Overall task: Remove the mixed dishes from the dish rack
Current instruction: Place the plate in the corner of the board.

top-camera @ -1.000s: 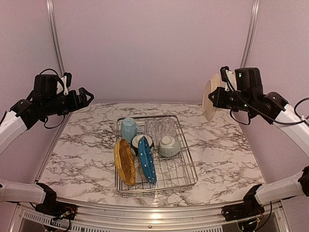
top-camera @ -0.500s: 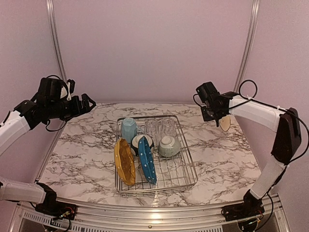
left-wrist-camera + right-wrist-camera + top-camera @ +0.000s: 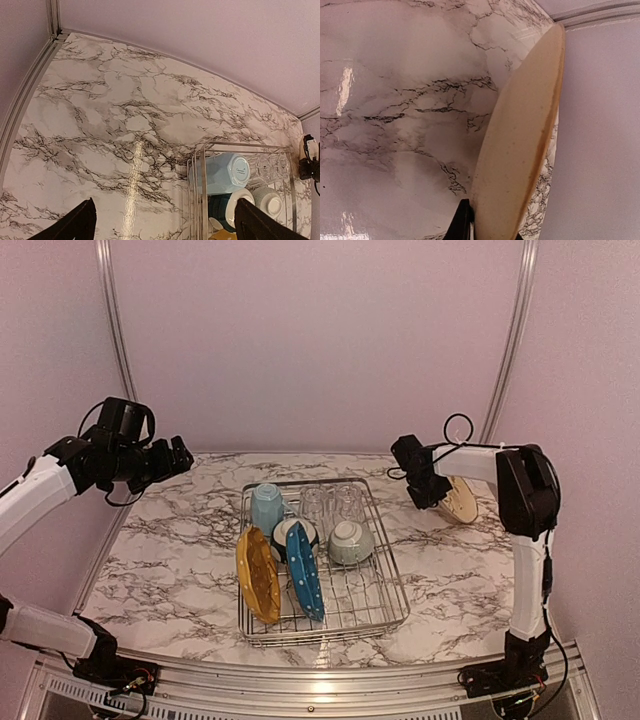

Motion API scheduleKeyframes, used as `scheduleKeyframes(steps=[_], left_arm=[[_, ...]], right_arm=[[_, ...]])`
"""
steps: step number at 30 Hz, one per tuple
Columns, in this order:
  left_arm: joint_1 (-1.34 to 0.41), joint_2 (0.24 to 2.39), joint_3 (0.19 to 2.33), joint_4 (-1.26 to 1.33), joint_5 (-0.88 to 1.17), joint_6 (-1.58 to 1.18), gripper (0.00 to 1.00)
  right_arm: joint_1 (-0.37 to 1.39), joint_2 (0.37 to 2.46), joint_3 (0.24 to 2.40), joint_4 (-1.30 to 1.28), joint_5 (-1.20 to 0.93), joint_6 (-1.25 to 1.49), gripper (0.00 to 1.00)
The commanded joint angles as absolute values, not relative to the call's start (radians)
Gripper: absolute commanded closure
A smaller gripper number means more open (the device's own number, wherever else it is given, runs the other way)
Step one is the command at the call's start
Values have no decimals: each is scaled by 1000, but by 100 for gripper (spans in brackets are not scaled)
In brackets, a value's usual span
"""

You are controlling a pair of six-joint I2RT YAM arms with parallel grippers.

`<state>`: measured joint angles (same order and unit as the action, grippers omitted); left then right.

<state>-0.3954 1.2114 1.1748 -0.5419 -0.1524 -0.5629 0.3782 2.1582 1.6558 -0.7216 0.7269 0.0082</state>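
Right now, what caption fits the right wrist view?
The right tool grips a beige plate by its rim, tilted over the marble table.

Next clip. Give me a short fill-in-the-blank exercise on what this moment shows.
1. The right gripper is shut on a plate coloured ____.
2. In the rack, the yellow plate stands on edge beside a dotted plate coloured ____.
3. The left gripper holds nothing and is ____.
4. The number of clear glasses in the rack is ____.

Missing words: beige; blue; open; two.
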Motion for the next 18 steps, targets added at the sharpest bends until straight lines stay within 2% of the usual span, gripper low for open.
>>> scheduleKeyframes(steps=[1,18], left_arm=[[-401,1203,1112,-562,-175,-583,1],[-403,1066,1030,-465,-46,-596,1]], right_arm=[[380,2109,1640,-563,868,-109,100],[368,2228,1647,-394,911,-342,100]])
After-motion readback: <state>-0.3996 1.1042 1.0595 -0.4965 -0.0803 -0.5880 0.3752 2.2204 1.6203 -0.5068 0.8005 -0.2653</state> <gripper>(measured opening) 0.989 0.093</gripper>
